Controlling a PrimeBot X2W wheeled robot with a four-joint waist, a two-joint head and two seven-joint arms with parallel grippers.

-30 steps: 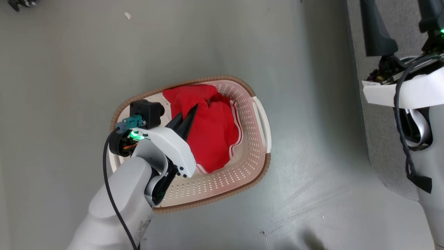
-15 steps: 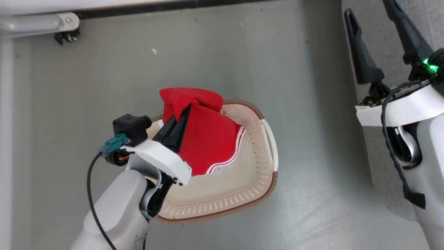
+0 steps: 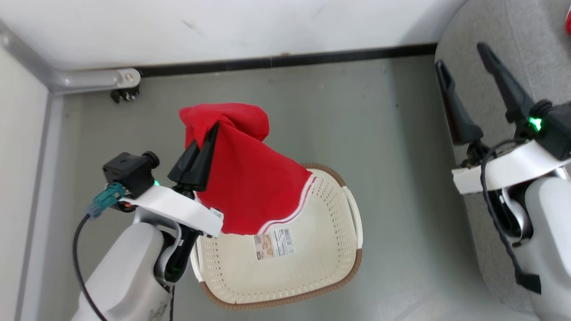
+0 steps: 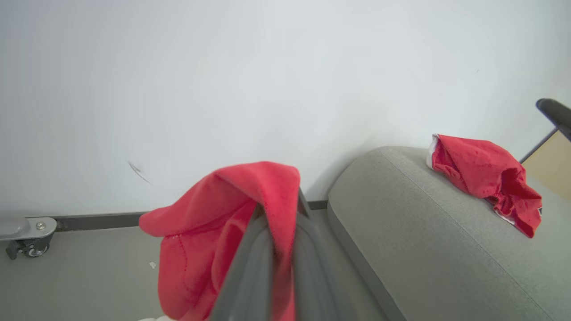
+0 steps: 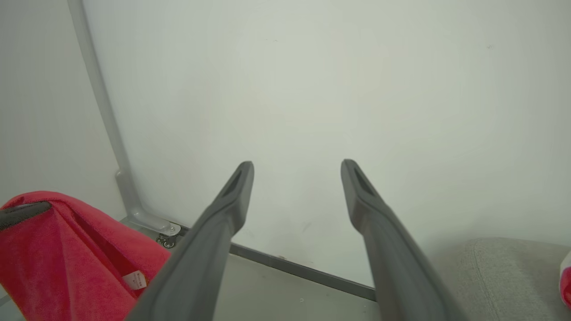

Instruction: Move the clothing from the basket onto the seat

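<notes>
Shut tight on the clothing (image 3: 250, 178), the left pincer (image 3: 213, 130) holds it hanging just above the basket (image 3: 330, 249), so the carry is in hand: next, swing it right of the basket over the seat (image 3: 495, 53) and release, while the right pincer (image 3: 460, 55) gapes empty.

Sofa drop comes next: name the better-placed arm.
Left. Left jaws are shut on the red garment above the laundry basket; right jaws stand open, empty, over the grey sofa.
</notes>
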